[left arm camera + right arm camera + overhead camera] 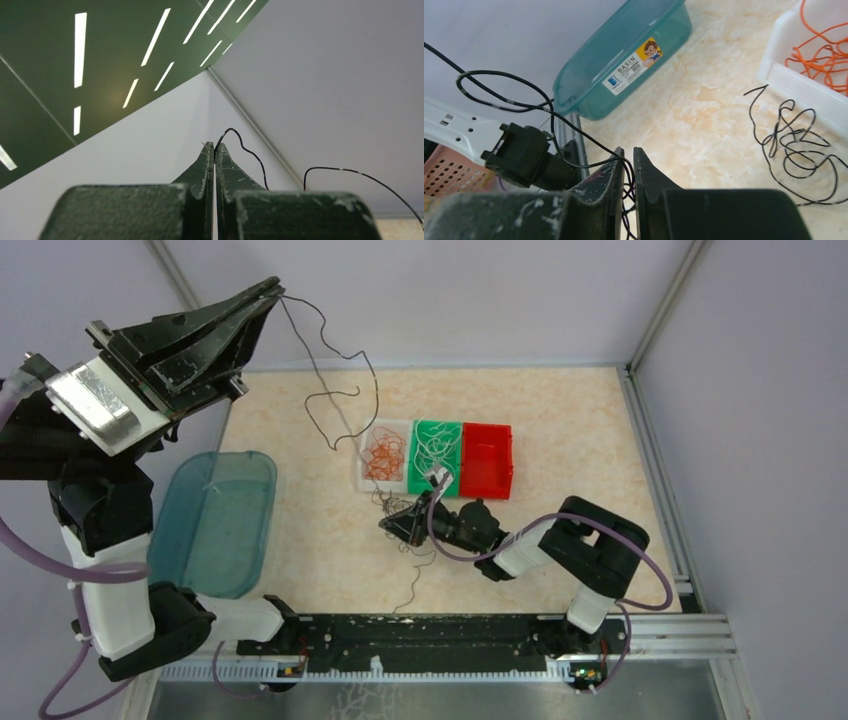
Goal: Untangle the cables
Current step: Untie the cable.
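Left gripper [272, 290], highest in the top view, is holding a black cable [325, 390] aloft, loops dangling over the table [580, 490]; right gripper [398, 525] is sitting low by the trays [487, 462].
Left wrist: jaws are pinching the black cable [245, 150] shut.
Right wrist: jaws are standing narrow, seemingly clamping it [574, 132]; a tangle [796, 150] is lying beside.
Separating step judged underway, next needing a wider pull; room is lying leftward over the basin [215, 530].

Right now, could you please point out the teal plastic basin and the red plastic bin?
Teal plastic basin [213, 527]: top external view, bare floor.
Red plastic bin [487, 462]: top external view, bare floor.
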Controlling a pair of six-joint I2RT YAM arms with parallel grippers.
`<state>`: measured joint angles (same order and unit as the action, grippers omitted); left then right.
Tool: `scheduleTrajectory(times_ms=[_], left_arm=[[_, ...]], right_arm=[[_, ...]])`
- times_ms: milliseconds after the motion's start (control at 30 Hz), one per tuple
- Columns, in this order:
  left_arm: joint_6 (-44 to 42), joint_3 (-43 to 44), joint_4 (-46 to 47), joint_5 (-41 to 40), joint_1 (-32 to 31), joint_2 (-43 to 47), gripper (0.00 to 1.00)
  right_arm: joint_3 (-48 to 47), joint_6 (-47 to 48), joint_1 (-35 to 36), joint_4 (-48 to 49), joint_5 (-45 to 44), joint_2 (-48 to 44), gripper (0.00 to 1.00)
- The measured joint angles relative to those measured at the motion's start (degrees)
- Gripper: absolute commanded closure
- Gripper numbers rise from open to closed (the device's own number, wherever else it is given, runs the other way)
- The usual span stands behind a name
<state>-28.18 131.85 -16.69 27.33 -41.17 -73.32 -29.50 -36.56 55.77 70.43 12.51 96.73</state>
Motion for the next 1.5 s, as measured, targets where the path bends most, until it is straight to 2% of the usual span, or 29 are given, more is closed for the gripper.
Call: scheduleTrajectory(times_ms=[67, 300, 500, 633, 933, 967, 1067, 1200, 1233, 1267, 1333, 1433, 1500], left_arm=[[-1.49, -0.04, 0.92, -0.94, 0.00, 0.15, 1.00], [-8.83, -1.62, 10.84, -6.95, 0.02, -0.33, 1.00], [-14.51, 2.34, 14.84, -8.83, 0.02, -2.56, 1.00], [-17.79, 2.25, 17.88, -9.38, 0.02, -2.51, 1.00], [-24.26, 3.10, 24.98, -9.77, 0.02, -2.84, 1.00], [-24.57, 3.26, 25.20, -9.77, 0.02, -2.86, 1.00], [-25.59, 3.17, 25.68, -9.68, 0.02, -2.64, 1.00], [-27.74, 3.48, 26.62, -8.81, 0.02, -2.89, 1.00], [-28.35, 4.20, 26.62, -8.48, 0.02, -3.26, 1.00], [-28.70, 4.74, 26.62, -8.26, 0.02, -3.61, 1.00], [-29.22, 5.27, 26.29, -7.87, 0.02, -3.82, 1.00], [-29.29, 3.58, 24.57, -7.50, 0.02, -2.71, 1.00], [-29.22, 0.22, 23.47, -7.28, 0.02, -1.05, 1.00]], right_arm=[[0.66, 0.39, 0.00, 0.63, -1.27, -0.02, 0.88], [4.87, 2.12, 0.28, -0.02, -5.07, -0.11, 0.66], [7.02, 3.19, 1.44, 0.24, -7.56, -0.09, 0.65], [7.58, 4.81, 2.62, -1.49, -9.73, -0.07, 0.55], [11.26, 7.06, 4.61, -4.07, -14.71, 1.42, 0.59], [11.41, 7.08, 4.63, -4.07, -15.08, 1.81, 0.61], [11.52, 7.52, 5.18, -4.13, -15.91, 2.82, 0.77], [11.69, 8.15, 6.40, -4.28, -16.98, 3.30, 0.81], [12.02, 8.28, 6.73, -4.15, -17.31, 3.41, 0.79], [12.37, 8.31, 6.97, -3.91, -17.59, 3.58, 0.74], [13.49, 8.41, 7.23, -3.13, -18.27, 3.96, 0.54], [14.86, 8.94, 7.39, -1.77, -19.12, 2.60, 0.35], [14.75, 10.64, 7.39, -4.17, -18.93, -1.49, 0.30]])
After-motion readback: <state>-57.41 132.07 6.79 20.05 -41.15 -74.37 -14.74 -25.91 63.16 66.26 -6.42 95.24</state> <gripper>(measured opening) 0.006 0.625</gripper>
